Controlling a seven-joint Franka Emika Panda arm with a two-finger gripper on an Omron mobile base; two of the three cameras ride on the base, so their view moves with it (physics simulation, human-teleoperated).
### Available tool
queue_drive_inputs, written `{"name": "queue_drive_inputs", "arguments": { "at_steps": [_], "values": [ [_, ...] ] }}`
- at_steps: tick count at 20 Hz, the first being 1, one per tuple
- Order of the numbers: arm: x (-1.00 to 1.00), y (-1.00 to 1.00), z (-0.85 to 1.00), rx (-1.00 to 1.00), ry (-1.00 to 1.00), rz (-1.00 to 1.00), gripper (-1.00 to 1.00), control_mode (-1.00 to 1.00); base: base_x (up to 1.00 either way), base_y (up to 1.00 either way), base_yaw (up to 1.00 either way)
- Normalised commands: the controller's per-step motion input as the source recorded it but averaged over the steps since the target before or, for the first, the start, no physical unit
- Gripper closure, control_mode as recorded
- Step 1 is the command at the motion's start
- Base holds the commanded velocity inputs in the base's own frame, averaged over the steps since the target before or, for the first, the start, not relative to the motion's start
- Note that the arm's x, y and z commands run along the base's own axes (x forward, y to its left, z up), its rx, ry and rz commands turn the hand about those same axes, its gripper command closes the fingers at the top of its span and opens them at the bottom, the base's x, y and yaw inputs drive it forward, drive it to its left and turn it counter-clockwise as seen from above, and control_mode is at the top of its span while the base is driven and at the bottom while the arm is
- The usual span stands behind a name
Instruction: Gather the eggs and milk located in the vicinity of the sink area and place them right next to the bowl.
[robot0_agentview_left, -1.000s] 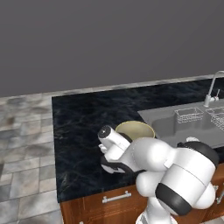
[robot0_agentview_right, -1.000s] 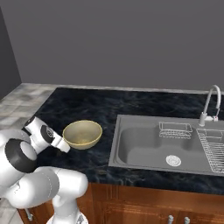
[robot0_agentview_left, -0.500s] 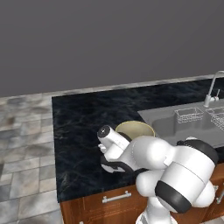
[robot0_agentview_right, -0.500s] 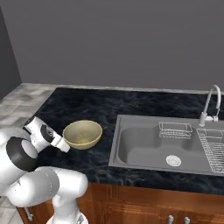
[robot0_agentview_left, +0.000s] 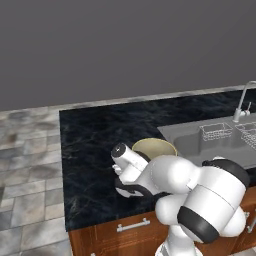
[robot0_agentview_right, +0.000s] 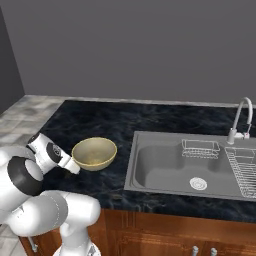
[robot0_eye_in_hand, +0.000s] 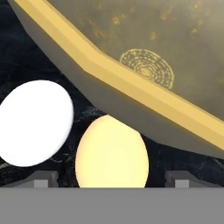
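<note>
Gripper (robot0_eye_in_hand: 112, 179) jaws stand wide apart, the yellow egg (robot0_eye_in_hand: 111, 154) between the fingertips; contact unclear. White egg (robot0_eye_in_hand: 35, 122) just beside it, both against the bowl (robot0_eye_in_hand: 131, 83).

bowl (robot0_eye_in_hand: 131, 83): tan-yellow, speckled pale inside
eggs: one white (robot0_eye_in_hand: 35, 122), one pale yellow (robot0_eye_in_hand: 111, 155)
tabletop (robot0_agentview_right: 100, 120): black, marbled
sink (robot0_agentview_right: 165, 170): grey

The counter (robot0_agentview_right: 150, 117) looks like glossy dark marble, the sink (robot0_agentview_right: 165, 167) matt grey metal, the bowl (robot0_eye_in_hand: 144, 48) speckled and matt, both eggs (robot0_eye_in_hand: 111, 153) smooth.
</note>
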Motion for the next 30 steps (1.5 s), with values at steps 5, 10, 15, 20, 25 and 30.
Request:
{"name": "queue_drive_inputs", "arguments": {
  "at_steps": [5, 10, 15, 20, 25, 30],
  "values": [
    [-0.04, 0.0, 0.22, 0.0, 0.01, 0.0, -1.0, -1.0, 0.0, 0.0, 0.0],
    [-0.46, 0.0, 0.82, 0.11, 0.01, 0.0, -1.0, -1.0, 0.0, 0.0, 0.0],
    [-0.58, -0.31, 0.79, 0.23, 0.05, 0.07, -1.0, -1.0, 0.0, 0.0, 0.0],
    [-0.61, -0.99, 0.09, 0.25, 0.06, 0.24, -1.0, -1.0, 0.0, 0.0, 0.0],
    [-0.68, -0.75, 0.0, 0.21, 0.08, 0.36, -1.0, -1.0, 0.0, 0.0, 0.0],
    [-0.62, -0.12, 0.08, 0.07, 0.07, 0.33, -1.0, -1.0, 0.0, 0.0, 0.0]
  ]
}}
